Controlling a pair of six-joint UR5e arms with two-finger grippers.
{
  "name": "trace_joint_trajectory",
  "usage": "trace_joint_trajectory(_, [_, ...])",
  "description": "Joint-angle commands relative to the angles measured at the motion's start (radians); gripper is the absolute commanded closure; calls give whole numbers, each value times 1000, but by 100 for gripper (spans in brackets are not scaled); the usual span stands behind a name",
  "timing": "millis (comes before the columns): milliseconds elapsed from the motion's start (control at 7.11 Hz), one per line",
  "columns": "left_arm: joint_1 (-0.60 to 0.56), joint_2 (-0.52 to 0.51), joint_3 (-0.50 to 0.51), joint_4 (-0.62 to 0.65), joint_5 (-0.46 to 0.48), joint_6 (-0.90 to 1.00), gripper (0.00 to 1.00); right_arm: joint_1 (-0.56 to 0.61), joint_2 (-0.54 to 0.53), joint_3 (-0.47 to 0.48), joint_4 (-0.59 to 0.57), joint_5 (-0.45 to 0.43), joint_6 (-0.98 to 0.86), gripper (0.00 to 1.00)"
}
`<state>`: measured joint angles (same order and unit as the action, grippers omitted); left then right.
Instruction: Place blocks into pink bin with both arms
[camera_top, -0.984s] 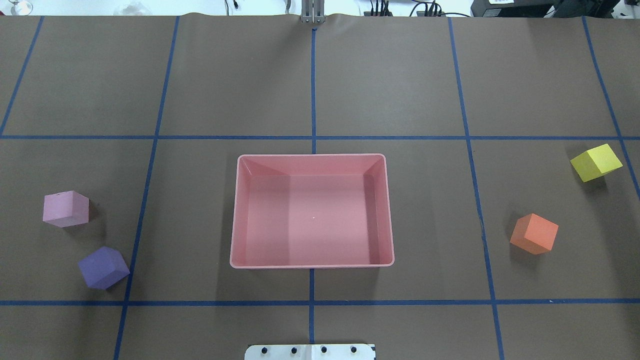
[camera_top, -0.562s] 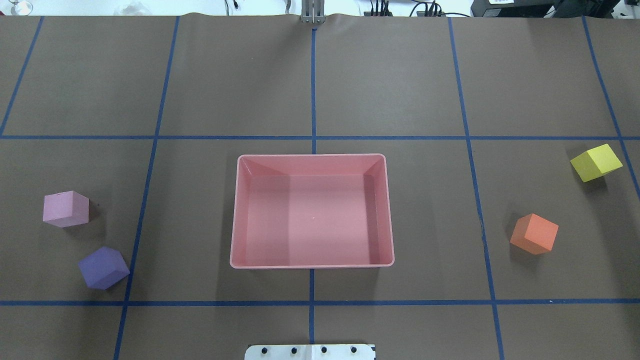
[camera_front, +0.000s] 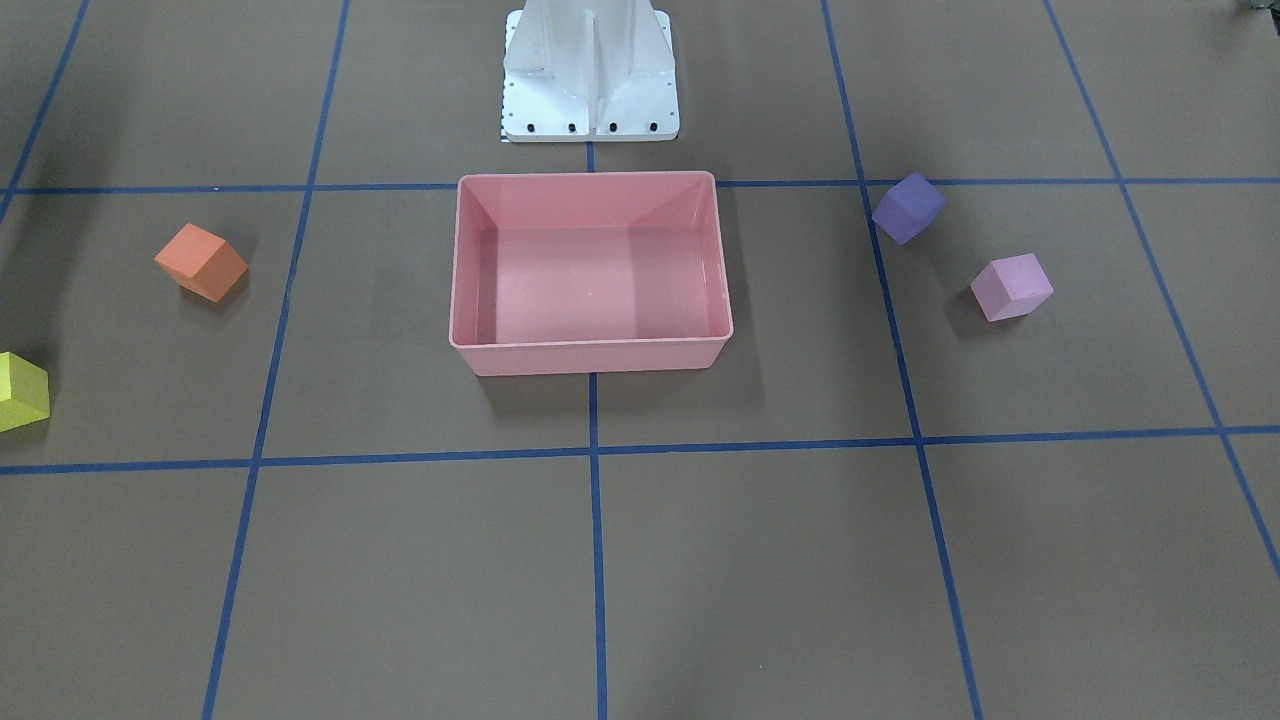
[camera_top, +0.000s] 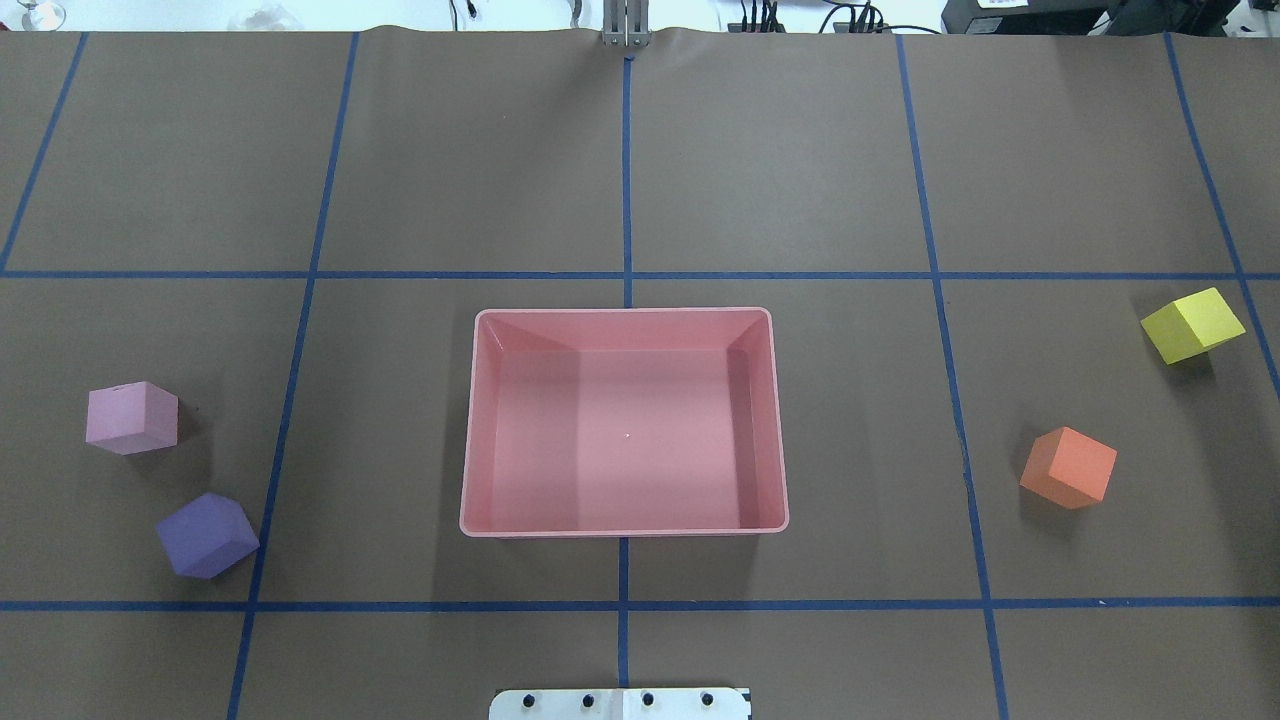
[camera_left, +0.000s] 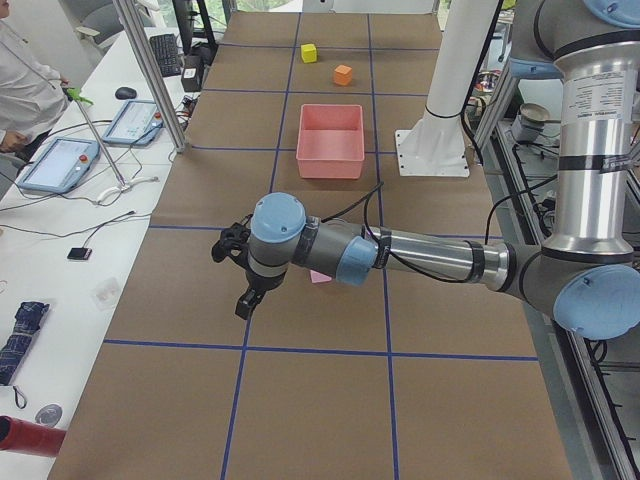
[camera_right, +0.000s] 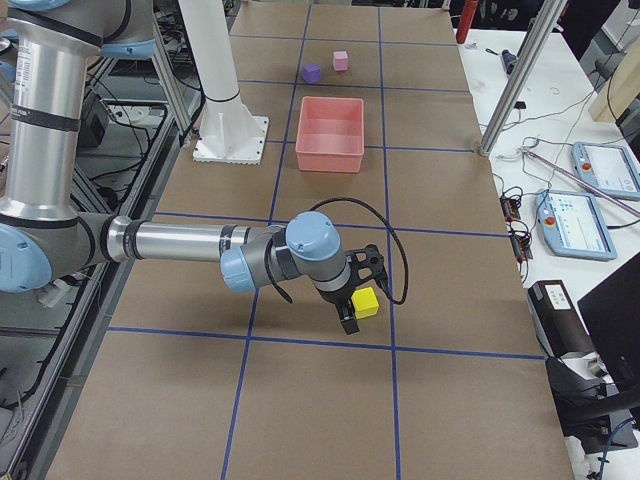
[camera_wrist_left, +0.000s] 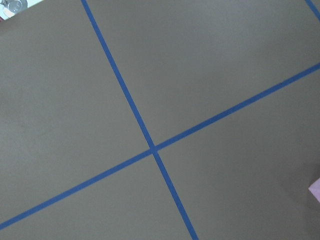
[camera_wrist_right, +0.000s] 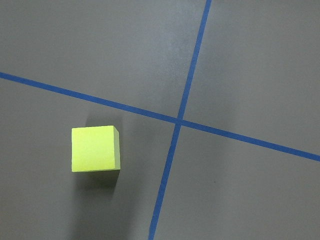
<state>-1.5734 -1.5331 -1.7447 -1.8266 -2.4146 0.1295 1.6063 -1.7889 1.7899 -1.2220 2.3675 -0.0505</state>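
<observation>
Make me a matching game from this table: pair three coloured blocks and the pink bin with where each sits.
Things:
1 orange block
2 yellow block
3 purple block
4 pink bin

Places:
a middle of the table, empty
b robot's left side, beside the light pink block
c robot's right side, nearer the pink bin
d robot's right side, farther from it

Pairs: 1-c, 2-d, 3-b, 4-a.
</observation>
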Motion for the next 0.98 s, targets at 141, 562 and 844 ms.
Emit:
trace_joint_trajectory(141, [186, 54, 28, -234, -7, -502, 0, -6, 0, -7, 21, 19, 6, 0])
trace_joint_trajectory(562, [512, 139, 25, -581, 263, -1013, 0, -6, 0, -9, 21, 19, 6, 0])
trace_joint_trajectory(844, [657, 133, -5, -582, 353, -1138, 0, -6, 0, -12, 21, 18, 6, 0])
